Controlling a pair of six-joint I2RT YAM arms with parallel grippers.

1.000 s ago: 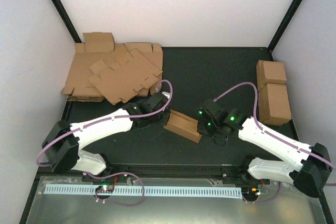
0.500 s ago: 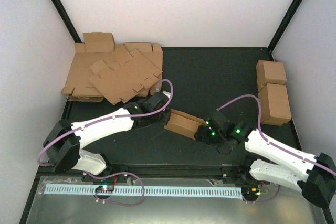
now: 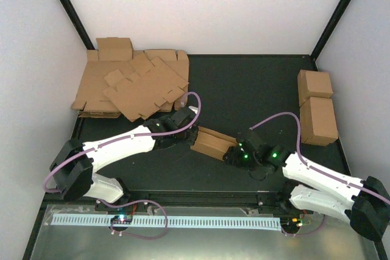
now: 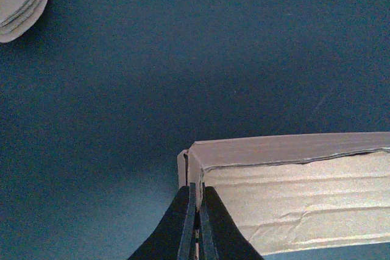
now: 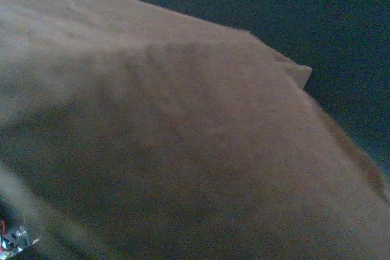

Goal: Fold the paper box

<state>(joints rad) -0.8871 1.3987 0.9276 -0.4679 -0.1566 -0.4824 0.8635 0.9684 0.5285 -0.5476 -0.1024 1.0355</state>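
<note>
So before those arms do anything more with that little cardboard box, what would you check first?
1. Left gripper pinched on the paper box at its end wall: ok.
2. Right gripper holding the other end: cannot tell; its camera shows only blurred cardboard.
3. Box held above the table between the arms: ok.
4. Box folded fully shut: no.
5. Heap of cardboard sheets and two cuboids apart from the box: ok.

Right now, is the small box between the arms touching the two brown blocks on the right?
No, the paper box is held over mid-table, with bare table between it and the two cardboard blocks.
</note>
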